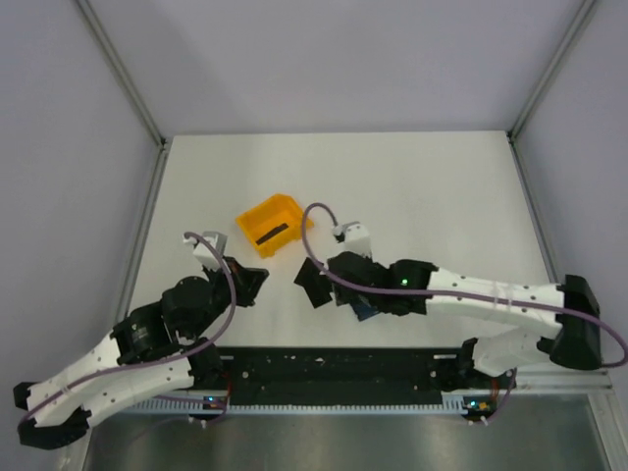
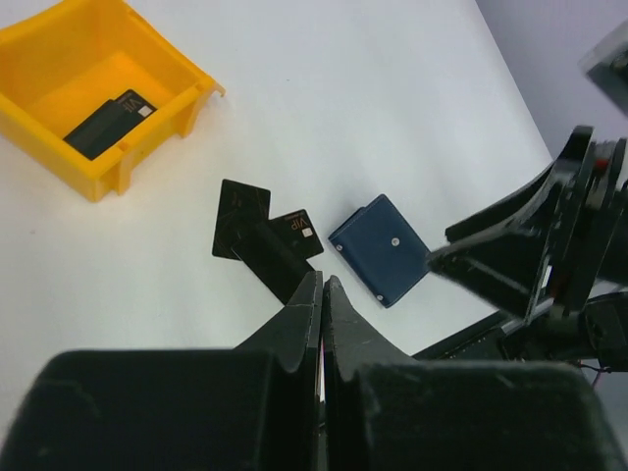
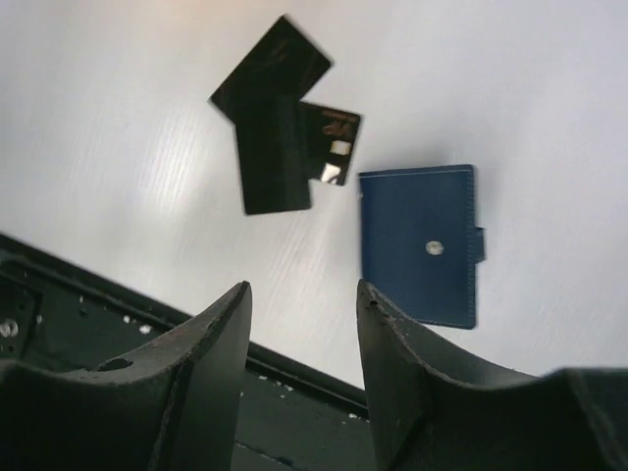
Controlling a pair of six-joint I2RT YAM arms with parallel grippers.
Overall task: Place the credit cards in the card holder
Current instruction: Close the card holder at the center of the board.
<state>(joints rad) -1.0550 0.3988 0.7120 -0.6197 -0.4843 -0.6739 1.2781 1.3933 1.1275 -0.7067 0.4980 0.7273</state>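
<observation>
The black credit cards [image 3: 275,167] are lying in a small pile on the white table [image 3: 118,147], partly on top of each other, just ahead of the right claw [image 3: 301,289]. The navy card holder [image 3: 420,243] is lying just beside them, folded shut with its snap button facing up, and it is also just ahead of this claw. The right claw is hanging open over them and is gripping nothing. The left claw [image 2: 322,285] is pointing at the same pile with its fingers pressed together, and nothing is showing between them. Far ahead of it an orange bin [image 2: 49,147] is holding two more black cards [image 2: 108,123]. No card is going in yet, I think. The holder is probably needing to be opened first.
</observation>
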